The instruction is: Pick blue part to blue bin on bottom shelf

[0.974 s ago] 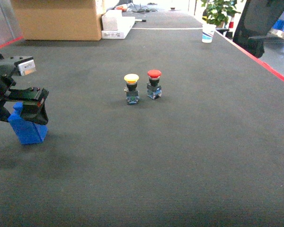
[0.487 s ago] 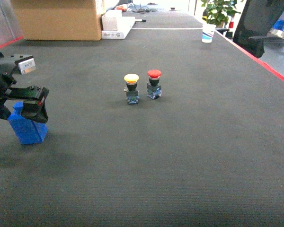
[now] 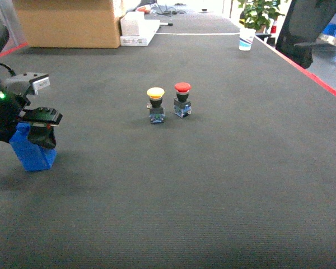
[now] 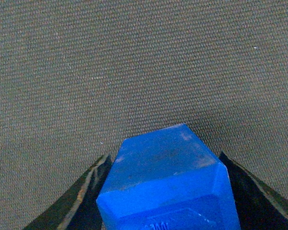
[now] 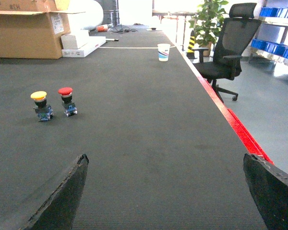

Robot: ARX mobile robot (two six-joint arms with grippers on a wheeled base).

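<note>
Blue part [image 4: 168, 182] at lower left of head frame, between left gripper [image 3: 38, 128] jaws, grip unconfirmed; clamp squarely before lifting.

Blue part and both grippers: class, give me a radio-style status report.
Left gripper straddling the blue part, fingers beside both sides, grip unconfirmed. Right gripper open, holding nothing. Blue part on the mat. Blue bins in view at upper right.
</note>
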